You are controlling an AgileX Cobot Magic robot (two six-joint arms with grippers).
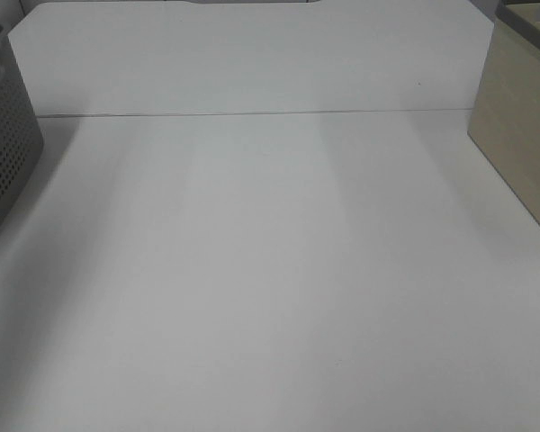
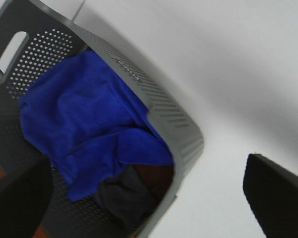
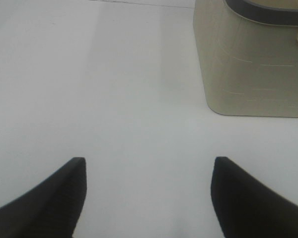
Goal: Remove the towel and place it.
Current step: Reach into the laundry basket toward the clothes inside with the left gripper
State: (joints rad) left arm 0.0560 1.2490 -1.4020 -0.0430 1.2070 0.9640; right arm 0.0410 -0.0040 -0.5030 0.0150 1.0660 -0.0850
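The royal-blue towel (image 2: pixel 87 126) lies crumpled inside a grey perforated basket (image 2: pixel 164 106) in the left wrist view, over a dark grey cloth (image 2: pixel 126 198). My left gripper (image 2: pixel 149 191) is open and hovers above the basket's rim, one finger over the basket and the other over the table. It holds nothing. My right gripper (image 3: pixel 146 191) is open and empty above the bare white table. Neither gripper shows in the exterior high view, where only the basket's side (image 1: pixel 4 148) is seen at the left edge and the towel is hidden.
A beige bin (image 1: pixel 522 117) stands at the right edge of the white table (image 1: pixel 270 270); it also shows in the right wrist view (image 3: pixel 253 64). More white tabletop lies flat beyond a seam.
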